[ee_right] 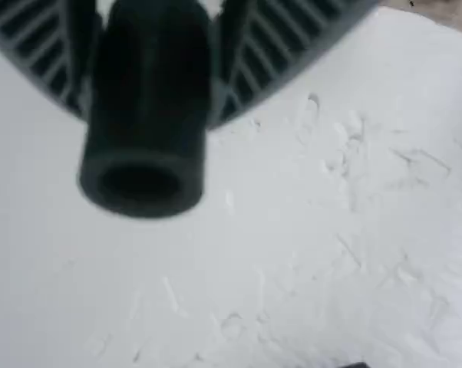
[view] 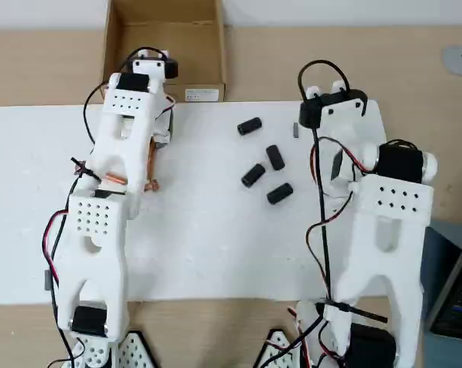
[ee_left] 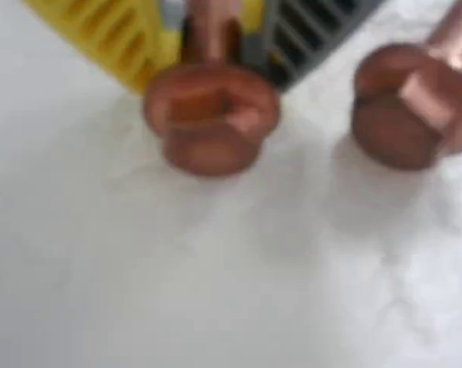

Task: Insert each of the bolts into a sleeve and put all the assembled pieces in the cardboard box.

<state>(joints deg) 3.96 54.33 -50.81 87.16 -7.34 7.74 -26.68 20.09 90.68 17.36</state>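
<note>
Left gripper: clamped on the held bolt. The shank is pinched between one yellow and one grey ribbed finger. The long axis runs along the fingers, with the flanged hex head pointed out past the fingertips toward the wrist camera. The head is seen low over the white mat; contact cannot be told.

A second bolt is seen lying on the mat just beside it, heads apart. Its head is nearer the camera and its shank is slanted away from the held one.

Right gripper: closed on the held sleeve, which is gripped between grey ribbed fingers. The sleeve axis is lined up with the fingers and the open bore is pointed out toward the camera. Mat contact cannot be told.

In the high view, four loose sleeves are laid on their sides on the mat between the arms:
- The farthest is set roughly crosswise.
- The next is pointed near-to-far.
- The other two are set diagonally.
- None are touching.

The left arm is stretched over the left part of the mat, with copper bolt parts glimpsed beneath it. The right arm is placed at the mat's right edge.

The cardboard box is set open on the table at the mat's far edge, behind the left arm's wrist.
</note>
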